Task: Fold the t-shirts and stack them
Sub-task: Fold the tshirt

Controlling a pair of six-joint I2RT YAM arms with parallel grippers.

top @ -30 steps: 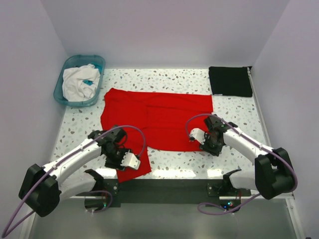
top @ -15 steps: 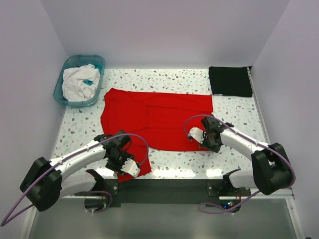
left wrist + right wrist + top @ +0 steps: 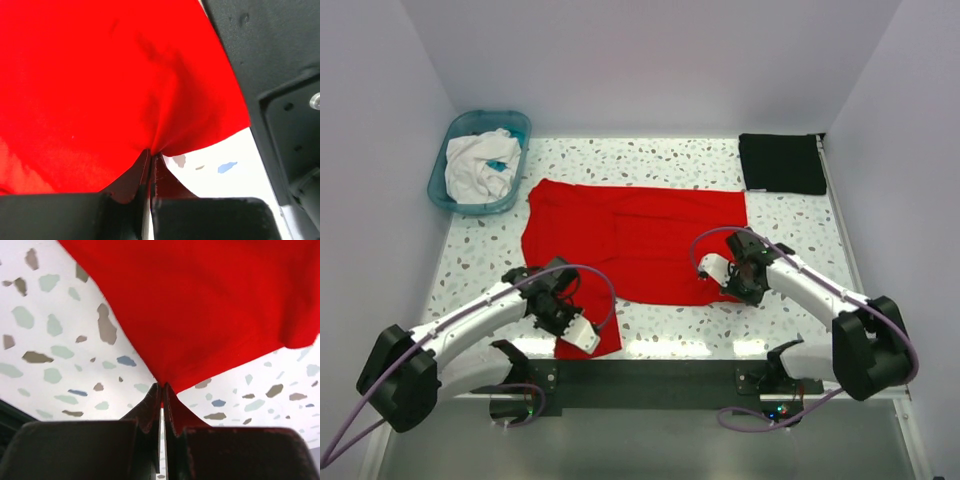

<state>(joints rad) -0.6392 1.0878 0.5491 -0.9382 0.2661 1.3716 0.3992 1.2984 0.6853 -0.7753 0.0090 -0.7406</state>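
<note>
Bright red t-shirt (image 3: 630,238), black t-shirt (image 3: 780,163), teal basin (image 3: 470,122), speckled table (image 3: 650,155)

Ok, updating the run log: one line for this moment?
left gripper: shut on red t-shirt, near-left edge | right gripper: shut on red t-shirt, near-right corner | black t-shirt: folded, far right

I am scanning the overhead view and both wrist views, and I am finding no text, label, brand, number or sign that I can read on anything in them.
</note>
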